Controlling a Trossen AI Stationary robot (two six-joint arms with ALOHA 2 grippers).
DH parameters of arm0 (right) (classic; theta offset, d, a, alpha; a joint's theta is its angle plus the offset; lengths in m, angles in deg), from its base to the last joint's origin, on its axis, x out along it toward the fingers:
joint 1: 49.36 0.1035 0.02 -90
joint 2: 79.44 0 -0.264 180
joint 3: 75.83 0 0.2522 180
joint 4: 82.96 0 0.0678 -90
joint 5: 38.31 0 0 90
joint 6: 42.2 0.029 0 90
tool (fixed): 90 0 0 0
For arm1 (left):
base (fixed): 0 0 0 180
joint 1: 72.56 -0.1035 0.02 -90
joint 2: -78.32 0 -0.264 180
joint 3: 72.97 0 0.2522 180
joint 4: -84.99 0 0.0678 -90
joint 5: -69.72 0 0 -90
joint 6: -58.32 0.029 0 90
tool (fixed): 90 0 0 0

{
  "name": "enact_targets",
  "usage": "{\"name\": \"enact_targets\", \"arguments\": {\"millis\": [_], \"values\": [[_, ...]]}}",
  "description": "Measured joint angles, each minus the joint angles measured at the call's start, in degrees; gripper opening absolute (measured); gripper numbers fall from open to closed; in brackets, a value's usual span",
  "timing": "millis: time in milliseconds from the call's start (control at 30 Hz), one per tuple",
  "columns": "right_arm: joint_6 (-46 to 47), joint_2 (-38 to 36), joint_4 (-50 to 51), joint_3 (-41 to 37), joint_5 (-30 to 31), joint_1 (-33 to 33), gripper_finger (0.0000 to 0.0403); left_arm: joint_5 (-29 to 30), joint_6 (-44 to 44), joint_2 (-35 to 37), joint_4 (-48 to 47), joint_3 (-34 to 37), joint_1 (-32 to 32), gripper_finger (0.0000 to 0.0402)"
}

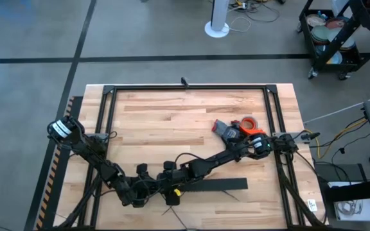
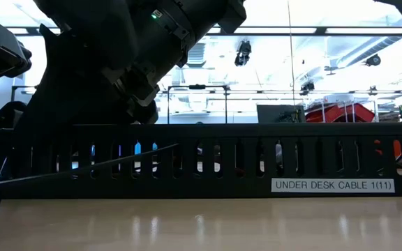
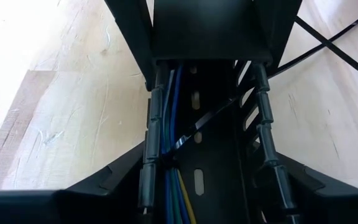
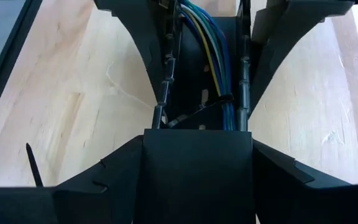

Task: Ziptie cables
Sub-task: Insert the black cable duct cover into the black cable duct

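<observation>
I'm holding both grippers over the cable duct [image 1: 207, 186], finger states I cannot tell, with 1 ziptie [image 4: 197, 111] looping the cables [image 4: 213, 43], apparently untightened.

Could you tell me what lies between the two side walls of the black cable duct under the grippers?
In both wrist views, a bundle of coloured cables runs along the duct, with a thin dark ziptie crossing them.
</observation>
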State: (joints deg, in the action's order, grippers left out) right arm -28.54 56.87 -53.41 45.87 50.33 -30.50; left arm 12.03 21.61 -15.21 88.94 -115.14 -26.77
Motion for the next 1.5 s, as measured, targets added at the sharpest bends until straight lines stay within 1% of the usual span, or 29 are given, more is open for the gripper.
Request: {"name": "enact_targets", "arguments": {"millis": [100, 200, 367, 500, 800, 1033, 1133, 1233, 1367, 1433, 1500], "values": [[-1.0, 0.0, 0.0, 0.0, -1.1, 0.0, 0.0228, 0.0, 0.0, 0.0, 0.0, 0.0, 0.0, 0.023], [-1.3, 0.0, 0.1, 0.1, -2.7, 0.0, 0.0228, 0.0, 0.0, 0.0, -0.1, 0.2, 0.0, 0.0229], [-0.7, 0.0, 0.2, 0.2, -2.3, 0.0, 0.0218, 0.5, 0.2, 0.2, 0.3, 0.6, -0.1, 0.0228], [1.6, 0.0, -0.5, 0.2, -0.5, -0.2, 0.0227, 0.8, 0.7, 0.1, 0.7, 0.6, -0.2, 0.0232], [2.7, 0.0, -0.4, 0.2, -1.3, -0.9, 0.0221, 0.8, 0.2, -0.1, 0.6, 0.4, -0.3, 0.0233], [3.2, -0.6, 1.4, 0.3, -1.5, -0.9, 0.0274, -1.8, 0.8, 0.9, -0.8, 0.4, -0.7, 0.0261], [3.2, -1.9, 2.8, 0.3, -1.2, -0.9, 0.0288, -1.7, 1.3, 2.6, -1.8, 0.4, -0.8, 0.027], [3.1, -3.8, 5.2, 0.5, 0.0, -0.6, 0.0294, -1.7, 1.8, 4.3, -2.1, 0.4, -0.8, 0.028], [2.1, -6.4, 9.1, 0.6, 4.1, 0.3, 0.0291, -2.1, 2.1, 7.5, -3.5, 0.3, -0.8, 0.0298], [1.8, -6.6, 9.4, 0.6, 5.5, 0.7, 0.0287, -3.3, 2.1, 9.0, -4.9, 0.2, -0.7, 0.031], [1.9, -6.6, 9.9, 0.5, 5.8, 1.1, 0.0283, -3.5, 2.1, 10.3, -6.4, 0.2, -0.7, 0.0323]]}}
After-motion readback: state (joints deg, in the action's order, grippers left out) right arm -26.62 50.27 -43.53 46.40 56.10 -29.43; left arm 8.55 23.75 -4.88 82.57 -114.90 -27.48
